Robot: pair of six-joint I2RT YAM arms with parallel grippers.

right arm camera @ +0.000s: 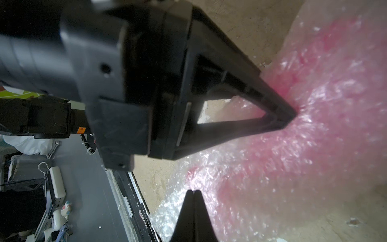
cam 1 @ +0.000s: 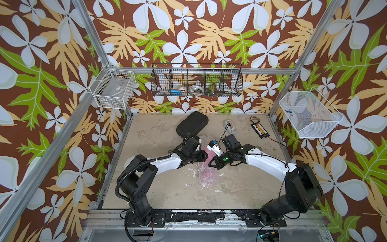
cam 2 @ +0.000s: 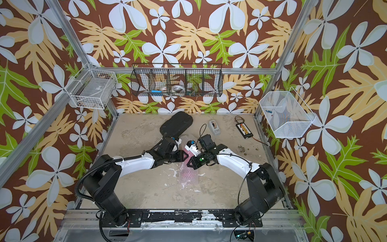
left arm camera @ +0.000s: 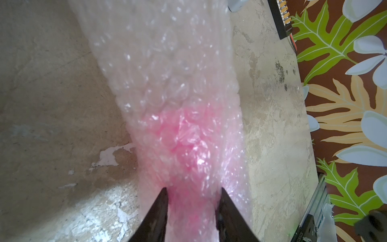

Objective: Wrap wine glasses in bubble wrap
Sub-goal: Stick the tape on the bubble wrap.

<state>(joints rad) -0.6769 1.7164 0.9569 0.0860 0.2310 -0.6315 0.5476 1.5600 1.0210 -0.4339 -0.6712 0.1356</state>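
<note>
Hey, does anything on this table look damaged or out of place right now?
Only the tabletop: its beige coating is chipped, baring white patches beside the bubble wrap. The pink goblet shows through the wrap, seemingly intact. The black case lies askew at the back.

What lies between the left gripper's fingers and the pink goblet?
Only bubble wrap: in the left wrist view the left gripper straddles the wrap, and the pink goblet shows through the clear layer.

Robot lab cell: aluminium frame (cam 1: 92, 31), floral backdrop (cam 1: 188, 42), black wire basket (cam 1: 196, 64).
</note>
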